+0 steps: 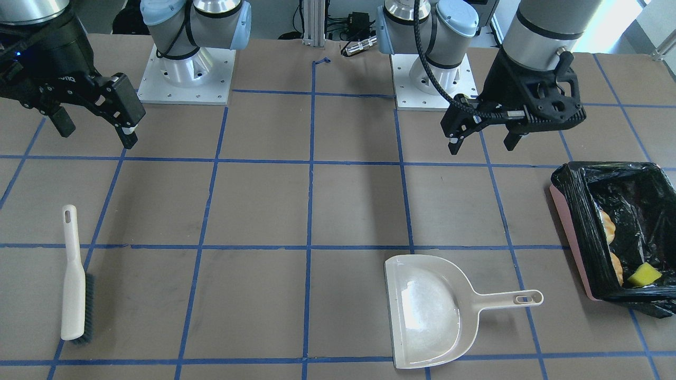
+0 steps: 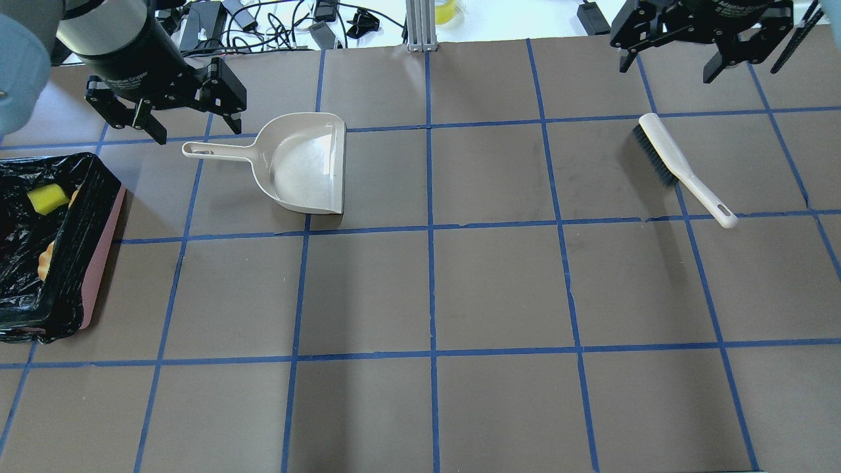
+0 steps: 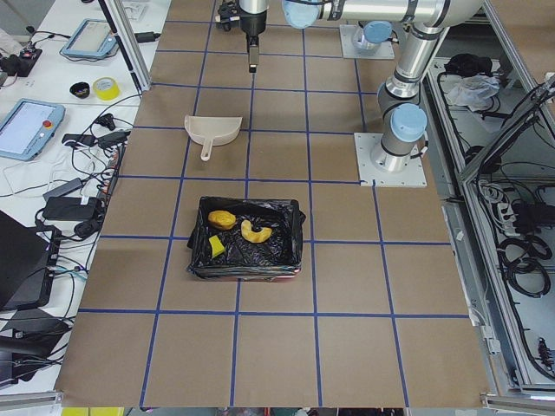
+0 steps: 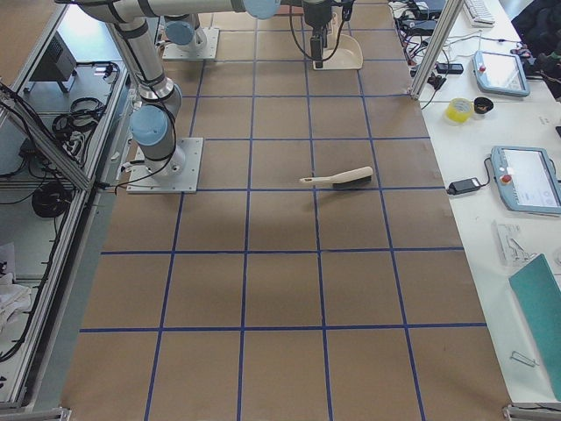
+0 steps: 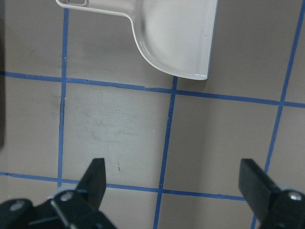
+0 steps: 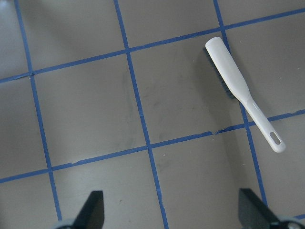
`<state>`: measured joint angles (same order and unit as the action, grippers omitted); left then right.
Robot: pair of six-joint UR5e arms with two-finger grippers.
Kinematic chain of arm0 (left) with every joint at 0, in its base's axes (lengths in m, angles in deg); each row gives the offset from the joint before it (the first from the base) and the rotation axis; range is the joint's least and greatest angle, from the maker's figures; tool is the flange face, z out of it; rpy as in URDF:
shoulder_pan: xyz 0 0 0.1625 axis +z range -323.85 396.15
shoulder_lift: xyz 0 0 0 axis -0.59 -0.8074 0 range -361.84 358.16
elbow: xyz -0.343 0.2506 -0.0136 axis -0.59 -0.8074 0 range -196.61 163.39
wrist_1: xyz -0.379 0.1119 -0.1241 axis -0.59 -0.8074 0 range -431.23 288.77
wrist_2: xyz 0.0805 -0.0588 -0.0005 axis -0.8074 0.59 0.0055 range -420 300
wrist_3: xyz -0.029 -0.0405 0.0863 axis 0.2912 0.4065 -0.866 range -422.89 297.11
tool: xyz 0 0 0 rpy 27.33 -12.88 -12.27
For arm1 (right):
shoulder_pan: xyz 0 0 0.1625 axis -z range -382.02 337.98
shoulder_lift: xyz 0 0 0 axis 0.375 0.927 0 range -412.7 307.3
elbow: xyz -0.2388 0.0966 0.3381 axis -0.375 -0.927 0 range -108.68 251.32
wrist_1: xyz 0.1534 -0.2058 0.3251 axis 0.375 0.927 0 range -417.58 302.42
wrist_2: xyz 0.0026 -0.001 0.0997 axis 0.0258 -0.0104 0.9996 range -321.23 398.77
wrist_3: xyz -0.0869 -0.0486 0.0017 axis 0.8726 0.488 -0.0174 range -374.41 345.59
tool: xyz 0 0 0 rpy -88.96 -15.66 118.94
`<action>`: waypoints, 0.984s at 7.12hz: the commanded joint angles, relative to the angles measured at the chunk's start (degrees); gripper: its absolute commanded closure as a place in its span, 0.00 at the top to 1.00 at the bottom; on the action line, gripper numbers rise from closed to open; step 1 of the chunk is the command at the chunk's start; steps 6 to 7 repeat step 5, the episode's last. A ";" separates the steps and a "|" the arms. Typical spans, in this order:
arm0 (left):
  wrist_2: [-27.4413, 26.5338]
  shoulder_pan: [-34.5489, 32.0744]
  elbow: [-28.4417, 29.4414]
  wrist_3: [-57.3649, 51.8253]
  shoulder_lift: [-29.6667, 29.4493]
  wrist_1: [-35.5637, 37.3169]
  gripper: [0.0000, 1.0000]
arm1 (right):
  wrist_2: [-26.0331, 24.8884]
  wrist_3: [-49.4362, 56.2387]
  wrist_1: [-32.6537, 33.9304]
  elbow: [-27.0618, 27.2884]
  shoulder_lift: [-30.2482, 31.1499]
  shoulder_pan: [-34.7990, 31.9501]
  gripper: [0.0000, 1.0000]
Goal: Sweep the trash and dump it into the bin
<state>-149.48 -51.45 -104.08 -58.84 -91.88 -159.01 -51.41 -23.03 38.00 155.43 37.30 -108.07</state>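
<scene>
Showing the trash (image 1: 644, 274) lying inside the bin (image 1: 569, 227) at right edge. Left gripper (image 1: 481, 146), upper right, and right gripper (image 1: 97, 136), upper left, hang spread wide and empty. Sweeping looks finished; any retreat should clear dustpan (image 1: 430, 311) and brush (image 1: 74, 274).

Bin (image 2: 104, 259) sits at left edge of table (image 2: 493, 282), w/ trash (image 3: 254, 231) in it. Dustpan (image 2: 302, 164) lies right of bin, farther from robot, handle twd bin. Brush (image 2: 663, 154) lies far right, well apart from dustpan. L gripper (image 1: 482, 148) hangs robot-side of dustpan, R gripper (image 1: 97, 135) robot-side of brush.
</scene>
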 commanded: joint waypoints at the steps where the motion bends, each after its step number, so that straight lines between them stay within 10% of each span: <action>1: 0.36 -0.19 -0.86 0.00 1.09 -0.73 1.00 | 0.00 0.00 -0.04 0.00 0.00 0.00 1.00; 7: 0.27 -0.28 -1.13 0.00 1.36 -0.99 1.00 | 0.00 0.09 0.05 0.00 0.00 0.00 1.00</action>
